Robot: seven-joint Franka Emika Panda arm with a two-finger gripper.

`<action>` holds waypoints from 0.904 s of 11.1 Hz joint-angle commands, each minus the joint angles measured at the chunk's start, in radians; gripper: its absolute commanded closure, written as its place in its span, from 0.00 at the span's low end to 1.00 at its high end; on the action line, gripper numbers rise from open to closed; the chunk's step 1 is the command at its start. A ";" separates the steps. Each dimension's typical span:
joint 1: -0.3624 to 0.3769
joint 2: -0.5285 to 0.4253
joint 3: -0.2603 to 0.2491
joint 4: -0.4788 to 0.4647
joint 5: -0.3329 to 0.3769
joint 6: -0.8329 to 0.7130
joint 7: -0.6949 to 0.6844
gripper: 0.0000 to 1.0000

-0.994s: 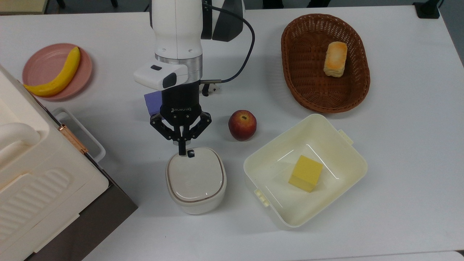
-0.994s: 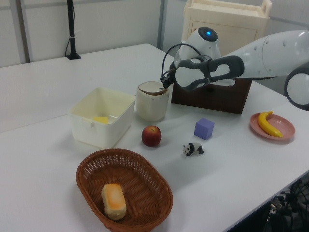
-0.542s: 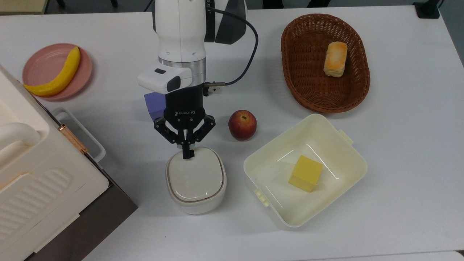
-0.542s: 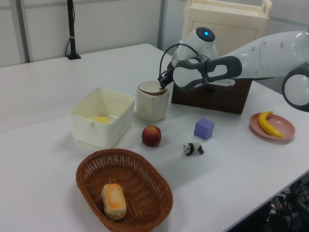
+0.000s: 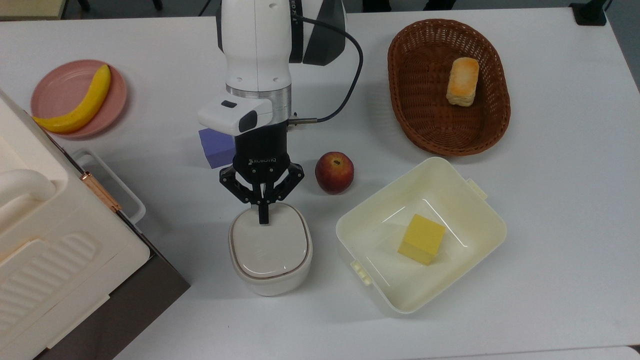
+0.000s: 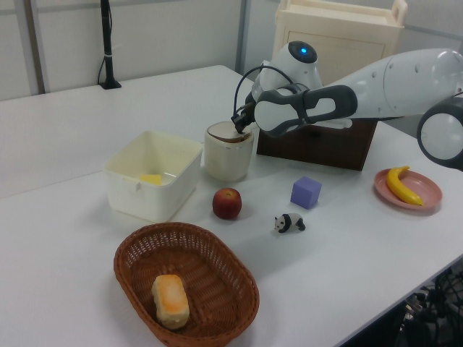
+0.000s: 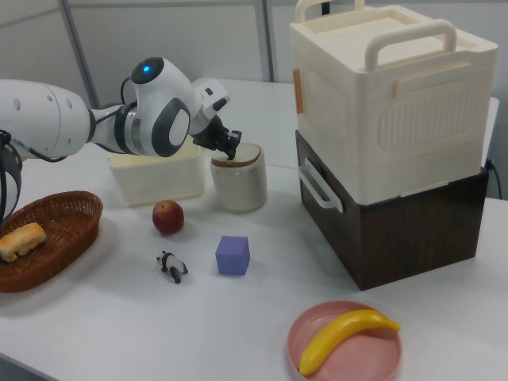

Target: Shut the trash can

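Observation:
The trash can (image 5: 270, 250) is a small cream-white rounded bin standing near the table's front in the top view. Its flat lid is still slightly ajar over the body, with a brown gap under its edge on the gripper's side. My gripper (image 5: 262, 218) points down with its fingers shut together. The tips rest on the lid's far edge and cover the black button. In the left view the gripper (image 6: 237, 129) sits at the top rim of the trash can (image 6: 227, 155). In the right view the gripper (image 7: 230, 152) is on top of the trash can (image 7: 238, 184).
An apple (image 5: 334, 172) and a purple cube (image 5: 214, 145) lie close to the gripper. A pale-yellow tub (image 5: 345, 235) holding a yellow block sits at the top view's right. A big cream box (image 5: 50, 240) stands at the top view's left. A wicker basket (image 5: 400, 115), a pink plate (image 5: 55, 90) and a toy panda (image 6: 291, 223) are farther off.
The gripper has shifted toward the top view's right and forward over the lid. Its shut tips now cover the black button that showed beside them before.

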 commanded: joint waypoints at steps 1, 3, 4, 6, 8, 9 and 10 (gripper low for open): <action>0.007 0.000 -0.005 -0.008 0.000 0.014 0.003 1.00; 0.007 0.000 -0.005 -0.028 -0.005 0.014 0.003 1.00; 0.008 0.001 -0.005 -0.037 -0.009 0.012 0.001 1.00; 0.008 0.003 -0.005 -0.050 -0.011 0.012 -0.001 1.00; 0.010 0.004 -0.005 -0.057 -0.013 0.012 -0.002 1.00; 0.010 0.007 -0.005 -0.062 -0.013 0.012 -0.004 1.00; 0.010 0.012 -0.005 -0.068 -0.014 0.012 -0.005 1.00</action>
